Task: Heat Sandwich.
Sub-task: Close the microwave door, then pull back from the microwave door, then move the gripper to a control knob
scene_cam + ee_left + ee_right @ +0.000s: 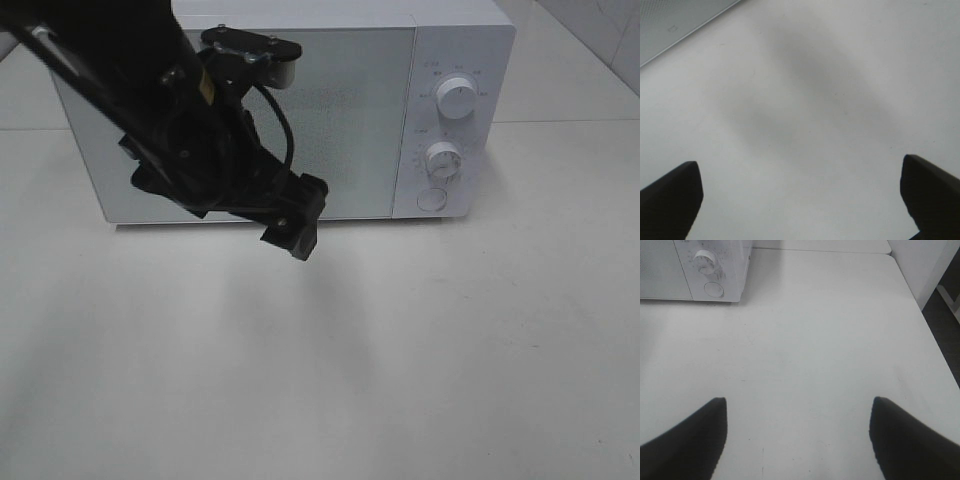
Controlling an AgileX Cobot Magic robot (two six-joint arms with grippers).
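The sandwich and its pink plate are out of view in every frame. A white microwave (350, 110) stands at the back of the white table with its door shut; its lower dial and round button also show in the right wrist view (710, 270). My left gripper (292, 232) hangs in front of the door, above the table; in the left wrist view (800, 200) it is open and empty over bare table. My right gripper (797, 440) is open and empty over the table, well to the right of the microwave; it is outside the exterior high view.
The microwave has two dials (458, 97) and a round button (433, 199) on its right panel. The table's right edge (935, 340) drops off to a dark floor. A white wall or cabinet (920, 265) stands beyond the table's far right corner.
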